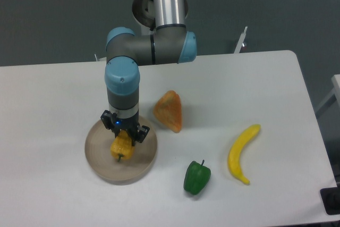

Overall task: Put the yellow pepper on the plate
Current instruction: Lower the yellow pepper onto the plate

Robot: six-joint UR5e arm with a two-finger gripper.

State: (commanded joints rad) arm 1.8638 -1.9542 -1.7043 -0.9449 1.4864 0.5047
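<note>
The yellow pepper (121,146) hangs stem down over the middle of the round grey-beige plate (101,164). My gripper (124,136) points straight down and is shut on the pepper's upper part. Whether the pepper touches the plate's surface I cannot tell. The arm's wrist hides the far side of the plate.
An orange triangular bread-like piece (169,110) lies just right of the plate. A green bell pepper (197,177) sits near the front, and a curved yellow banana (242,152) lies further right. The white table (48,94) ends at the right near x 600.
</note>
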